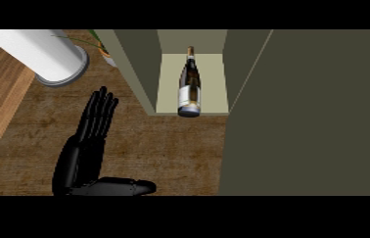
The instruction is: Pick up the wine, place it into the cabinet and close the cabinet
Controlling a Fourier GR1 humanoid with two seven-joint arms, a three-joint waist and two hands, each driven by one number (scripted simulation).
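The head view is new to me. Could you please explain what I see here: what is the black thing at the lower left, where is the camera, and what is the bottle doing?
The camera sits at the robot's head and looks steeply down at a brown counter. The black shape is the robot's left hand, open, fingers straight, resting and holding nothing. The right hand is not in view. The wine bottle stands inside the open cabinet, near the front of its pale floor. The big dark panel at the right is the cabinet door, not yet closed. At the upper left stand a white cylinder and part of a potted plant.
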